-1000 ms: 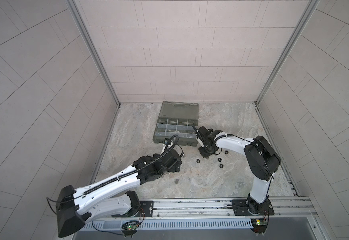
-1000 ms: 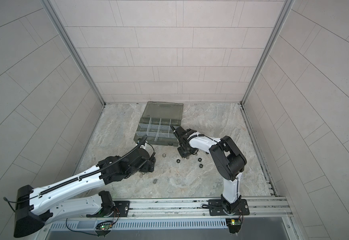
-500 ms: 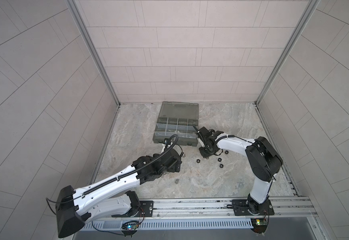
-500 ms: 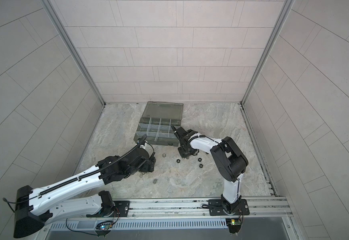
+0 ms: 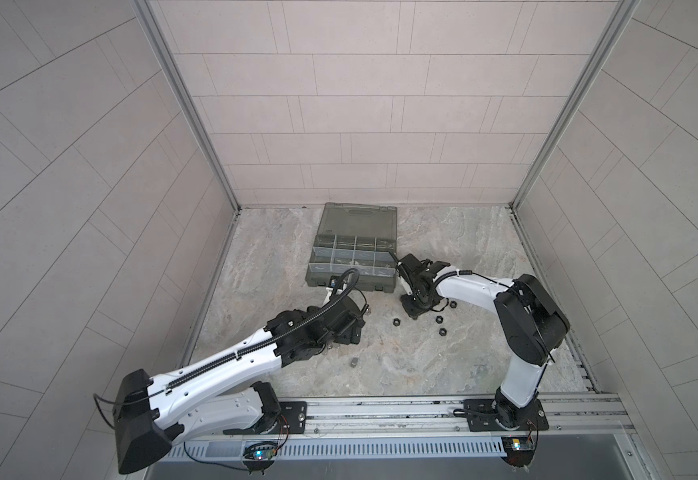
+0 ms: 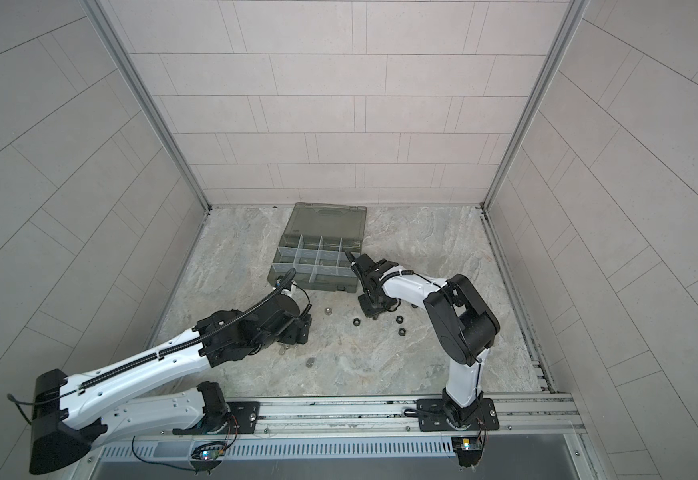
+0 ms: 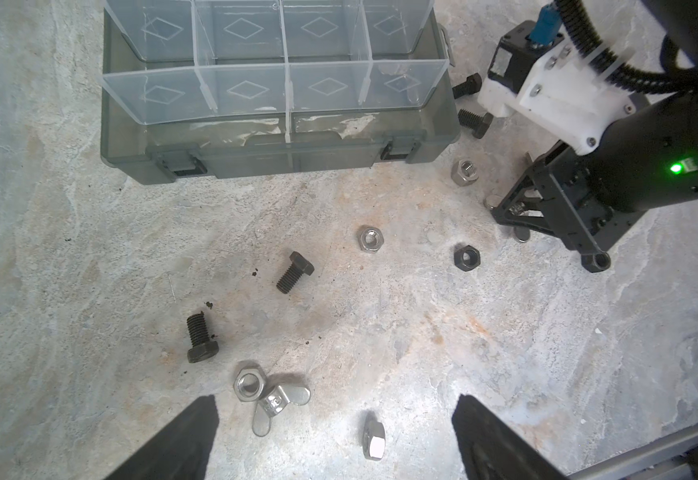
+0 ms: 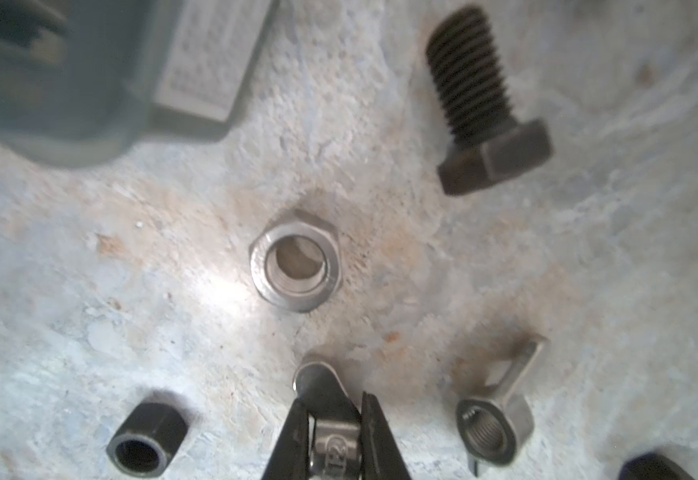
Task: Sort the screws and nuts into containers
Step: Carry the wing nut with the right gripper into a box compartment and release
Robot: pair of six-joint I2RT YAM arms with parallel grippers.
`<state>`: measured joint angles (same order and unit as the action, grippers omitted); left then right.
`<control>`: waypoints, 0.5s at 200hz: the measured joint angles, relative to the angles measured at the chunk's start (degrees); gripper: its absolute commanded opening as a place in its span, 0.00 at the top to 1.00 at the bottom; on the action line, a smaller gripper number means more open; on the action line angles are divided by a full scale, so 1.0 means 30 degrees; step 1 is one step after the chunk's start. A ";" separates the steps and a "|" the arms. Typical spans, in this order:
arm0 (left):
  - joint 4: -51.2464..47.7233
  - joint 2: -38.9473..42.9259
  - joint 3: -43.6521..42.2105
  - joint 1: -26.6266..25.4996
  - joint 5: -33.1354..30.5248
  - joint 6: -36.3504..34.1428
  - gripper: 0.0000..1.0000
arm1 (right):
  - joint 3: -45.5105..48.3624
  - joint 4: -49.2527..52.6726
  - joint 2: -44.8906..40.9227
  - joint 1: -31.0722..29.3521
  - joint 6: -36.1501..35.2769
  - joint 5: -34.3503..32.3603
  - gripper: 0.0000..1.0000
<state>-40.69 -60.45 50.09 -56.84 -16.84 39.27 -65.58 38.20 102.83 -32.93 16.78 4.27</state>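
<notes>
The left arm stretches low from 7 o'clock towards centre, its left gripper spread wide. The right arm, elbow at 3 o'clock, reaches towards 9; its right gripper pinches a wing nut.

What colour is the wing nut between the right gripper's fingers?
Silver wing nut; right wrist view shows it best.

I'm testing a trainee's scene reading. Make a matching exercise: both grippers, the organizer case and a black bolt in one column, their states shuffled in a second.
Column one
1. left gripper
2. right gripper
3. organizer case
4. black bolt

Column two
A. lid open
B. lying on its side, untouched
C. jaws closed on a silver wing nut
D. jaws wide apart, holding nothing

Pairs: 1-D, 2-C, 3-A, 4-B
</notes>
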 measured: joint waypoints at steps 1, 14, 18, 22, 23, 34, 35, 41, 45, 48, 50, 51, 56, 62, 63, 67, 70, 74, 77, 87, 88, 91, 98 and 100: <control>-0.0015 -0.0036 0.0066 0.0015 0.0007 -0.0036 0.05 | -0.0007 0.0029 -0.0022 0.0000 0.0000 -0.0007 0.90; -0.0051 -0.0386 0.0641 0.0153 0.0015 -0.0219 0.05 | -0.0211 0.0510 -0.0372 0.0124 0.0000 0.0000 0.90; -0.0058 -0.0525 0.0852 0.0226 0.0051 -0.0284 0.05 | -0.0328 0.0678 -0.0495 0.0160 0.0000 0.0000 0.90; -0.0080 -0.0648 0.1049 0.0313 0.0080 -0.0350 0.05 | -0.0474 0.0831 -0.0627 0.0197 0.0000 0.0000 0.90; -0.0087 -0.0699 0.1122 0.0350 0.0102 -0.0386 0.05 | -0.0503 0.0860 -0.0648 0.0204 0.0000 0.0000 0.90; -0.0124 -0.1115 0.1705 0.0714 0.0219 -0.0583 0.04 | -0.1035 0.1188 -0.0962 0.0321 0.0000 0.0036 0.90; -0.0124 -0.1188 0.1778 0.0772 0.0255 -0.0627 0.05 | -0.1071 0.1202 -0.0984 0.0328 0.0000 0.0044 0.90; -0.0124 -0.1428 0.2098 0.1005 0.0357 -0.0729 0.05 | -0.1450 0.1362 -0.1107 0.0401 0.0000 0.0080 0.89; -0.0131 -0.1596 0.2339 0.1209 0.0474 -0.0838 0.04 | -0.1719 0.1479 -0.1158 0.0459 0.0000 0.0102 0.89; -0.0138 -0.1756 0.2506 0.1355 0.0510 -0.0918 0.05 | -0.1923 0.1545 -0.1180 0.0495 0.0000 0.0117 0.89; -0.0168 -0.1858 0.2637 0.1472 0.0597 -0.0984 0.05 | -0.2076 0.1610 -0.1188 0.0525 0.0000 0.0146 0.89; -0.0175 -0.1916 0.2718 0.1530 0.0648 -0.1020 0.04 | -0.2127 0.1625 -0.1188 0.0532 0.0000 0.0146 0.89; -0.0219 -0.2186 0.3024 0.1792 0.0772 -0.1144 0.04 | -0.2557 0.1763 -0.1188 0.0619 0.0000 0.0182 0.89; -0.0270 -0.2499 0.3388 0.2084 0.0911 -0.1297 0.05 | -0.3016 0.1872 -0.1180 0.0707 0.0000 0.0219 0.89; -0.0277 -0.2557 0.3483 0.2157 0.0947 -0.1348 0.05 | -0.3133 0.1909 -0.1173 0.0729 0.0000 0.0226 0.89; -0.0321 -0.2776 0.3752 0.2346 0.1056 -0.1443 0.05 | -0.3453 0.2004 -0.1158 0.0787 0.0000 0.0233 0.89; -0.0372 -0.2907 0.3934 0.2470 0.1137 -0.1508 0.05 | -0.3723 0.2098 -0.1122 0.0838 0.0000 0.0277 0.89; -0.0401 -0.3067 0.4153 0.2616 0.1217 -0.1610 0.05 | -0.4160 0.2237 -0.1064 0.0911 0.0000 0.0284 0.89; -0.0408 -0.3206 0.4357 0.2769 0.1304 -0.1719 0.05 | -0.4459 0.2368 -0.1013 0.0954 0.0000 0.0313 0.89; -0.0408 -0.3534 0.4830 0.3118 0.1523 -0.1938 0.05 | -0.5763 0.2710 -0.0627 0.1137 0.0000 0.0386 0.89; -0.0415 -0.3570 0.4889 0.3162 0.1552 -0.1974 0.05 | -0.5850 0.2710 -0.0583 0.1144 0.0000 0.0401 0.89; -0.0415 -0.3621 0.4998 0.3264 0.1625 -0.2018 0.05 | -0.6207 0.2776 -0.0423 0.1173 0.0000 0.0437 0.89; -0.0415 -0.3738 0.5217 0.3461 0.1763 -0.2127 0.04 | -0.7249 0.2929 0.0036 0.1275 0.0000 0.0510 0.89; -0.0401 -0.3759 0.5268 0.3512 0.1792 -0.2178 0.05 | -0.7439 0.2951 0.0138 0.1290 -0.0007 0.0503 0.89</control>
<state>-41.89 -71.72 65.89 -46.30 -11.46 32.73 -87.90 47.05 103.24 -29.06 16.75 5.78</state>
